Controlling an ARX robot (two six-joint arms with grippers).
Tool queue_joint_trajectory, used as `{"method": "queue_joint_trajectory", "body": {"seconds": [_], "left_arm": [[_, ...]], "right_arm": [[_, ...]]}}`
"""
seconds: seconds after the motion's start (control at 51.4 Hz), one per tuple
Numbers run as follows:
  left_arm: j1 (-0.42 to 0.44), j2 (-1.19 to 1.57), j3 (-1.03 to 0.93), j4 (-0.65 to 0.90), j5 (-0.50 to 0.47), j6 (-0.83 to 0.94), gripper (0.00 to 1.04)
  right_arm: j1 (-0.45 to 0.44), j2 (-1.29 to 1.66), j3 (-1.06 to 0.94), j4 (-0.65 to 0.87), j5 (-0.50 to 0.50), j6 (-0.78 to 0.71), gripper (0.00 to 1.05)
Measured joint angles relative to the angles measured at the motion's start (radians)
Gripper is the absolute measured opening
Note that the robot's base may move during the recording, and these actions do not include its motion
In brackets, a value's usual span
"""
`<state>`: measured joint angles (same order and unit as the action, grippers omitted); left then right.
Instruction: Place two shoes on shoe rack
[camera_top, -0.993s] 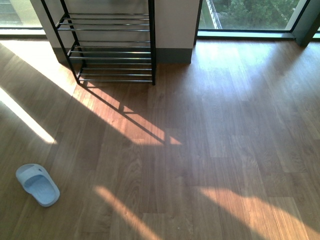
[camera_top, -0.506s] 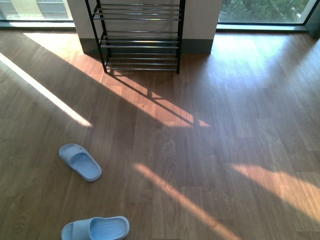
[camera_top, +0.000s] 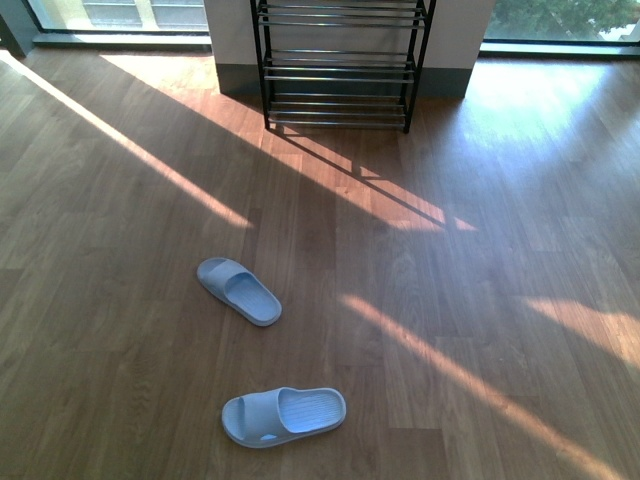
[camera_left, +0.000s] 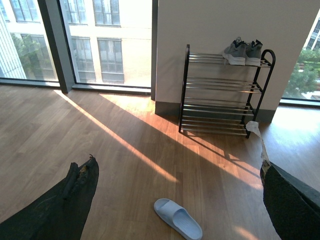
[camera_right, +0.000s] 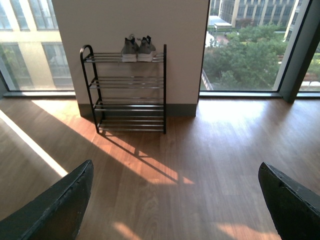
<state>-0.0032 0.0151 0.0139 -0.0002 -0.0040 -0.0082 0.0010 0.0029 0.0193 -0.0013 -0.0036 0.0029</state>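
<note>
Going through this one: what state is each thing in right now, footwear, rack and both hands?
Sneakers: side by side on the top shelf.
Rack: standing upright.
Far slipper: sole down, off the rack.
Near slipper: sole down, off the rack.
Left hand: open, holding nothing.
Right hand: open, holding nothing.

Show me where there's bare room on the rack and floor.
The shoe rack's three lower tiers are bare. Its top tier holds the grey sneakers toward one end, with bare rods beside them. The floor before the rack is open; two blue slides lie nearer the robot, left of centre.
</note>
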Motion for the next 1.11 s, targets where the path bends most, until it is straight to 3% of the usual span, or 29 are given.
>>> {"method": "queue_joint_trajectory", "body": {"seconds": [1.11], "left_arm": [[0.0, 0.0, 0.0, 0.0, 0.003, 0.0, 0.95]], "right_arm": [[-0.001, -0.001, 0.0, 0.0, 0.003, 0.0, 0.96]]}}
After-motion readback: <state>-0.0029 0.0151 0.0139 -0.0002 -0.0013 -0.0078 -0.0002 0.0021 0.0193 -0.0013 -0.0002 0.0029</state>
